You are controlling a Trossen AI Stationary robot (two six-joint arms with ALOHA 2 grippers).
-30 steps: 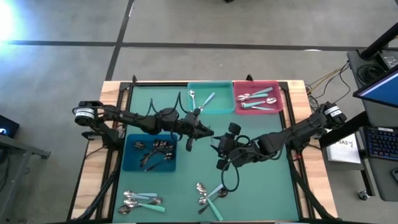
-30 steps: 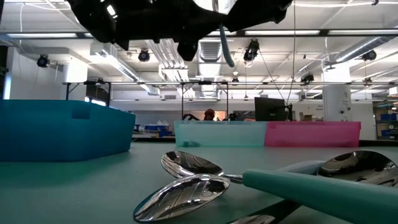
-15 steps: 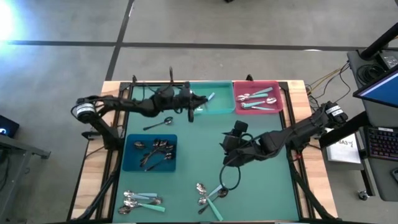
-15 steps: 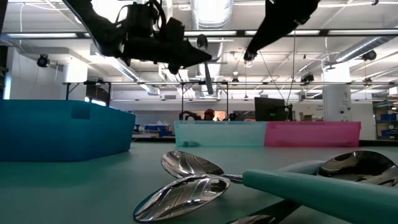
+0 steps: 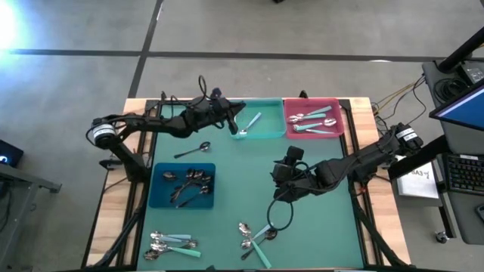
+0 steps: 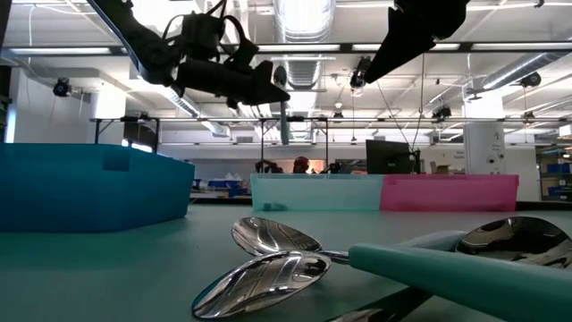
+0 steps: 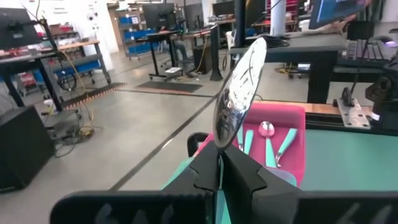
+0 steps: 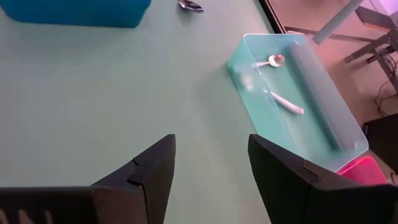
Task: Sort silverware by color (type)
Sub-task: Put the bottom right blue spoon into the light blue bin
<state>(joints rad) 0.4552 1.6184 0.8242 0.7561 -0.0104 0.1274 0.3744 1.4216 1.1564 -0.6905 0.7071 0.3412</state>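
- Jaws of left gripper (image 5: 233, 123) closed on shiny silver metal spoon (image 7: 239, 93), bowl pointing away from the wrist, above the left end of the pale teal rectangular plastic bin (image 5: 270, 103) at the far edge.
- Jaws of right gripper (image 5: 280, 175) partly open, holding nothing, above bare green mat (image 5: 318, 227) near table centre.
- Loose silver spoon (image 5: 191, 149) lying on mat just beyond the blue rectangular bin (image 5: 157, 198).
- Teal-handled spoons (image 5: 311, 121) lying in pink rectangular bin (image 5: 336, 103), far right.
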